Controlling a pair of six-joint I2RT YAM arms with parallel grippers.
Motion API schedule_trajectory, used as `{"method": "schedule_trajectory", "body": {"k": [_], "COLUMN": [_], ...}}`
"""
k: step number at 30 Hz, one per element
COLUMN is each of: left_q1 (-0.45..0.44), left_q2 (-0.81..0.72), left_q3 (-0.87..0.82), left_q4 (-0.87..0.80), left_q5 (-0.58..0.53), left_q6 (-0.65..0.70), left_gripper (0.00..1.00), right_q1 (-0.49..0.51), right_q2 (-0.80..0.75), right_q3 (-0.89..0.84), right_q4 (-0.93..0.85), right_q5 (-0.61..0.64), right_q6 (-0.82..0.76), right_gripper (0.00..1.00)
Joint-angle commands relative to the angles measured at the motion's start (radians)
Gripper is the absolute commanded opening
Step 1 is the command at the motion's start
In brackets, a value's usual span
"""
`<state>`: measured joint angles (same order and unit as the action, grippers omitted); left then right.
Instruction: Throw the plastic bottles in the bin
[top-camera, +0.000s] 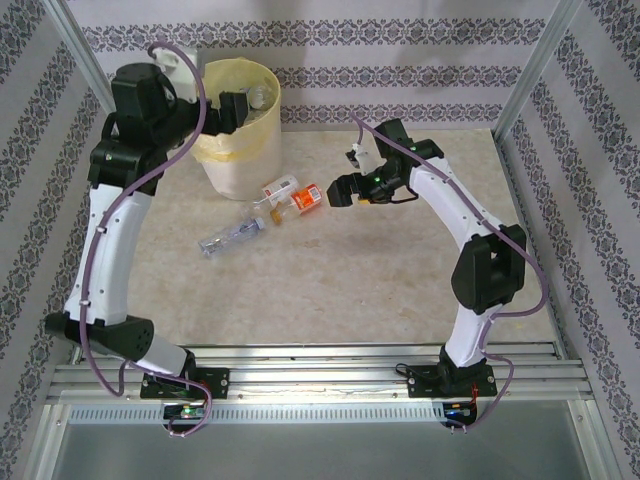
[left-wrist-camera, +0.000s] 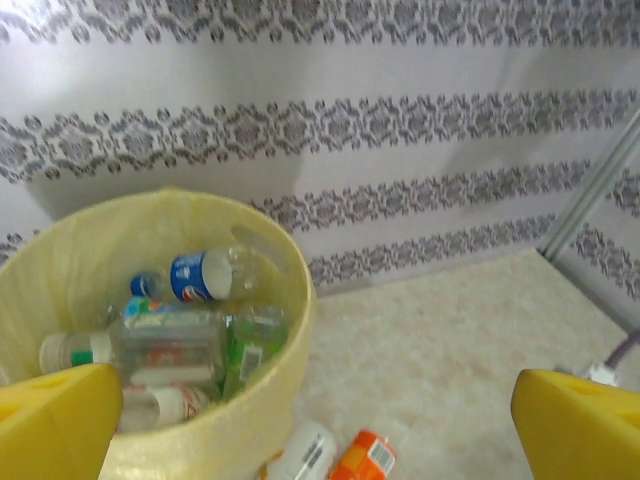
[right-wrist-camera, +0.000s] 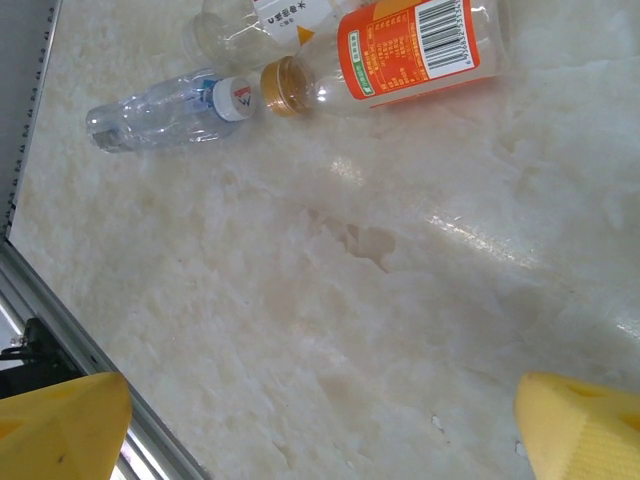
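Walls at 9, 12 and 3 o'clock: pale paper with horizontal bands of grey damask pattern. Aluminium posts slant up at 11 and 1 o'clock. Tabletop: cream, mottled like marble, glossy, with streaks of glare. Ribbed metal rail runs along the 6 o'clock edge, brightly lit.

Three plastic bottles flat on the table near the yellow-lined bin, right arm beside them
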<state>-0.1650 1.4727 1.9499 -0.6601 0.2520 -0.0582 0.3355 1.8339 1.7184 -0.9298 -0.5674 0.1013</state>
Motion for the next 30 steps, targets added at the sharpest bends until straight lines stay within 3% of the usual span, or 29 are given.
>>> {"method": "schedule_trajectory", "body": {"k": [1, 11, 20, 30], "left_q1": [-0.009, -0.011, -0.017, -0.017], "left_q2": [-0.068, -0.049, -0.018, 0.075], "left_q3": [-0.087, -0.244, -0.421, -0.472], "left_q4": [-0.052, -0.302, -0.325, -0.387], "left_q5": [0.044, 0.022, -0.072, -0.079], "left_q6": [0.057, 0.099, 0.170, 0.377], "left_gripper": [1.00, 1.00, 1.00, 1.00], "right_q1": [-0.010, -0.006, 0.005, 0.026], "right_q2": [-0.059, -0.104, -0.152, -0.178], "right_q3": [-0.017, -0.060, -0.125, -0.155], "right_q4": [0.022, 0.041, 0.065, 0.075], "right_q5": [-0.030, -0.037, -0.033, -0.025], "right_q6": [-0.001, 0.021, 0.041, 0.054], "right_gripper": [0.98, 0.98, 0.98, 0.98]}}
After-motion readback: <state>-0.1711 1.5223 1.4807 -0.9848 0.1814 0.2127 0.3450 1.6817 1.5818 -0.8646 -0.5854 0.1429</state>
